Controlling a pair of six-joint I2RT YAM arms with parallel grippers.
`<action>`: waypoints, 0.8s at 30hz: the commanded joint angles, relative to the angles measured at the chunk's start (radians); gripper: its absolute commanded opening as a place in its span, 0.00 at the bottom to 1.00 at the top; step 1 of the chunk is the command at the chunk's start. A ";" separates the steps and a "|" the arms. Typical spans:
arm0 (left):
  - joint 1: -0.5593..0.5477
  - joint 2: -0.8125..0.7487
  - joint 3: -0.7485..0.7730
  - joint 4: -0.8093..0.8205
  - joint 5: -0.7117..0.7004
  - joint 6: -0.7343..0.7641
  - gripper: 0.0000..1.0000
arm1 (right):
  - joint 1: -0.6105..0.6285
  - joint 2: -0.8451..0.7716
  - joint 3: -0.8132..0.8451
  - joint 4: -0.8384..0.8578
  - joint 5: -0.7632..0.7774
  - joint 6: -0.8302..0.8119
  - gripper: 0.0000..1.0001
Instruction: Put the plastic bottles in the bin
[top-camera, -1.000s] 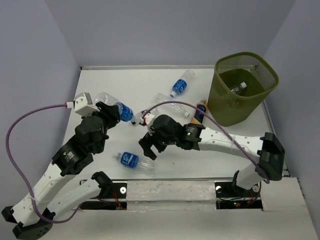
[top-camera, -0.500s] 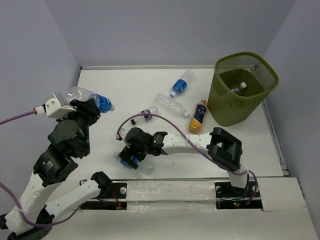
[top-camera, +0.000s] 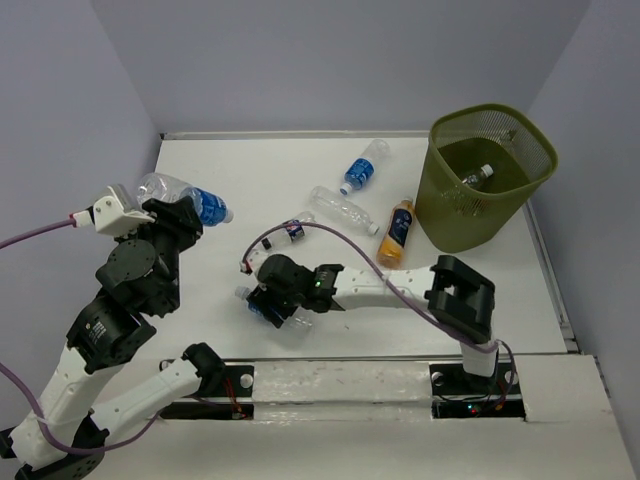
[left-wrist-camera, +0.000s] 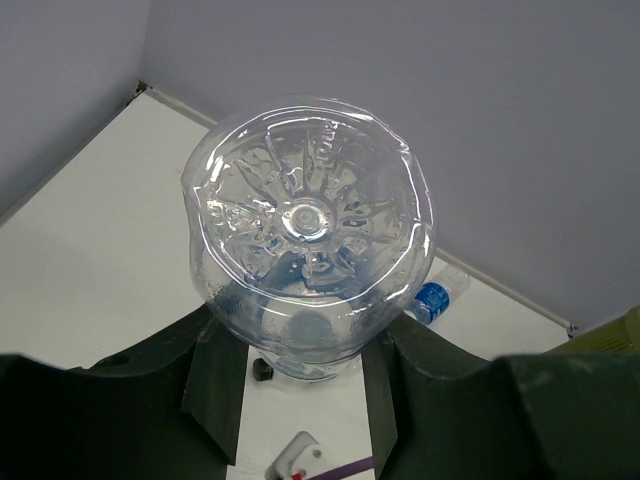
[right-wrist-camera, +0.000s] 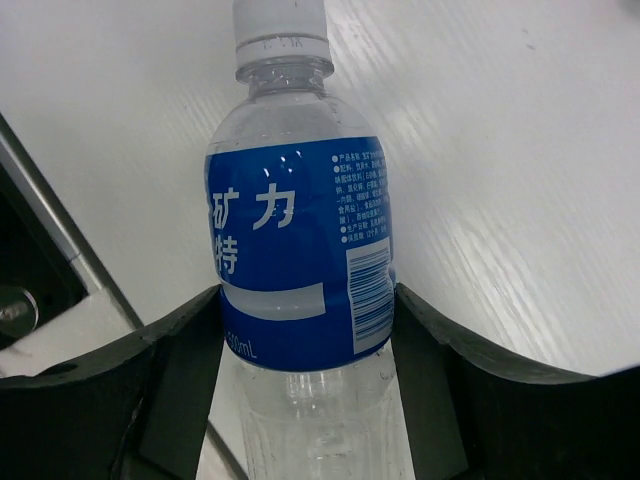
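My left gripper is shut on a clear blue-labelled bottle and holds it raised over the table's left side; the left wrist view shows its base between the fingers. My right gripper is low near the table's front edge, its jaws closed against both sides of a blue-labelled, white-capped bottle, whose end shows from above. The olive mesh bin stands at the far right with one bottle inside. Loose bottles: blue-labelled, clear, orange-filled, small.
A purple cable loops from the right wrist over the table's middle. Grey walls close the table on the left, back and right. A metal rail runs along the near edge.
My right gripper swung left and down from the table's middle onto the bottle at the front edge and closed on it. My left arm lifted its bottle up and to the left, then held still.
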 joint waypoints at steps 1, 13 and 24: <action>-0.001 0.004 0.032 0.049 0.001 0.008 0.25 | -0.041 -0.277 -0.083 0.046 0.162 0.023 0.44; -0.001 0.099 0.158 0.145 0.202 0.031 0.24 | -0.572 -0.796 -0.077 -0.068 0.337 -0.072 0.36; -0.002 0.334 0.252 0.312 0.458 0.002 0.24 | -1.136 -0.724 0.107 0.011 0.222 0.005 0.34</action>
